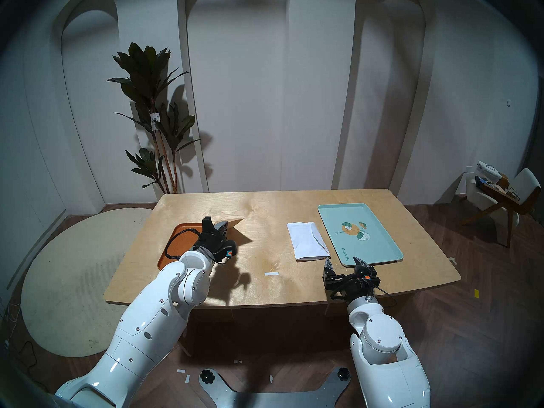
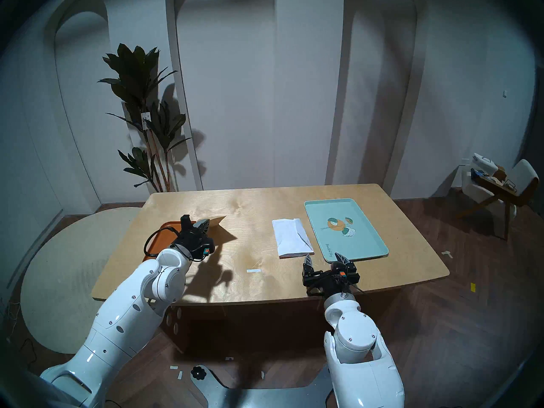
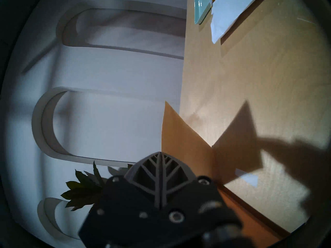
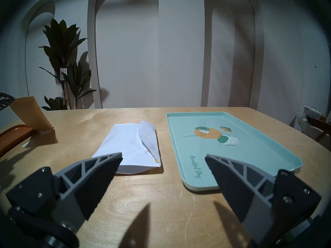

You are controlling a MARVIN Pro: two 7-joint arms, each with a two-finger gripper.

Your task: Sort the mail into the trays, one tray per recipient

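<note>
Left gripper: Your left gripper (image 1: 221, 226) has its two fingers pressed together on the tan kraft envelope (image 1: 234, 223), lifted above the table with its free corner pointing to the right; the left wrist view shows the fingers (image 3: 160, 172) closed flat against the paper (image 3: 180, 134).

Tan kraft envelope: It hangs in the air just past the far right corner of the orange-brown tray (image 1: 184, 242), casting a sharp dark shadow on the table (image 1: 265, 280); from the right wrist view its lower corner (image 4: 34, 117) sits close above the wood beside the tray rim (image 4: 16, 133). You cannot tell from these views whether that corner touches the table.

Right gripper: Your right gripper (image 1: 344, 263) hovers over the near edge of the table, its fingers (image 4: 100, 165) spread wide apart and holding nothing.

White envelope: It lies flat on the table (image 1: 307, 241) just beyond your right gripper, pointed flap partly lifted, just beside the left rim of the mint-green tray (image 1: 394, 251).

Mint-green tray: The leaf-and-orange-circle print faces up (image 4: 211, 134); nothing rests in it.

Tape strip: A small white strip (image 1: 271, 273) lies on the bare wood between your two arms.

Backdrop: A potted plant (image 1: 153, 110) stands against the arched white wall behind the table's left corner.
</note>
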